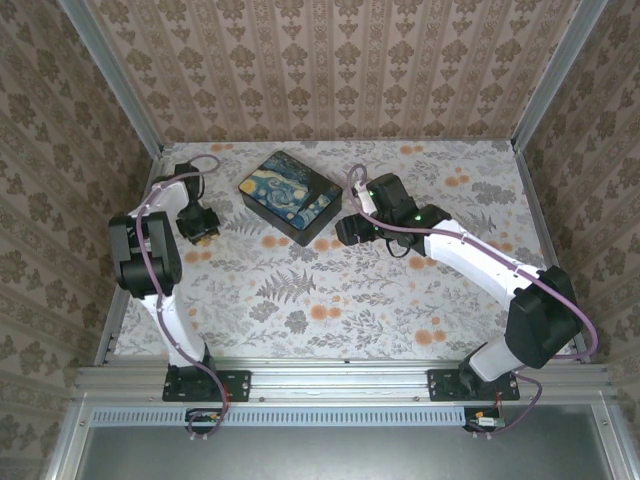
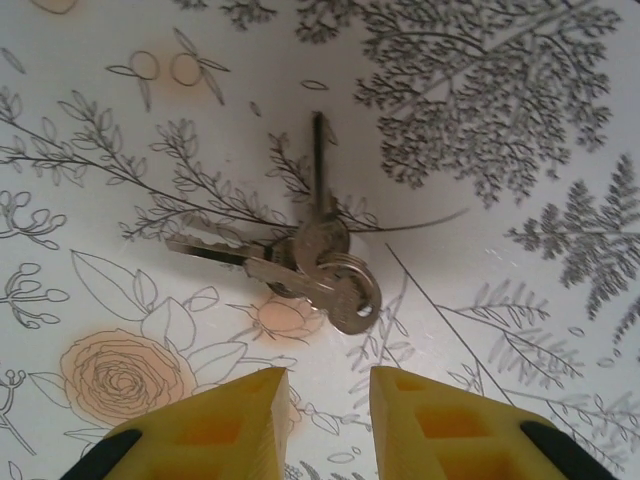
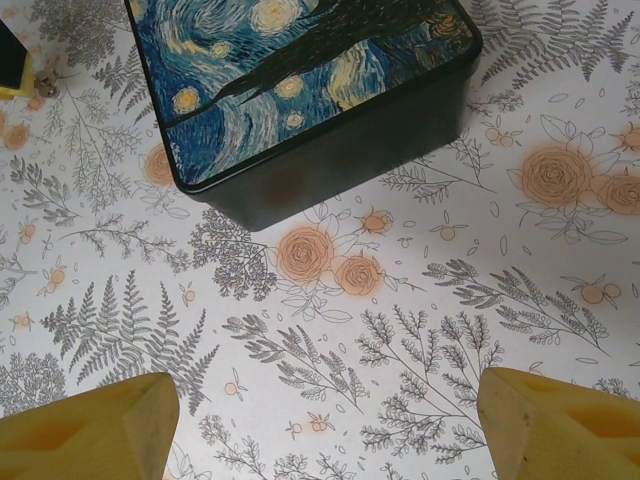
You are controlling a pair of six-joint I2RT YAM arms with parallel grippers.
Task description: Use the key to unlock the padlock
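Note:
A bunch of silver keys (image 2: 320, 265) on a ring lies flat on the floral tablecloth. One long key points away and another points left. My left gripper (image 2: 330, 400) hovers just short of the bunch, its yellow fingers (image 2: 240, 420) open a little with only cloth between them. In the top view the left gripper (image 1: 200, 225) sits left of the painted box. My right gripper (image 3: 325, 410) is wide open over bare cloth, in front of the box; from above it (image 1: 350, 228) is at the box's right corner. The padlock is out of view.
A black box with a swirly blue painted lid (image 1: 288, 196) stands at the back middle of the table, between the two grippers; its dark side wall (image 3: 330, 150) faces the right gripper. Patterned walls close in the table (image 1: 330, 300) on three sides.

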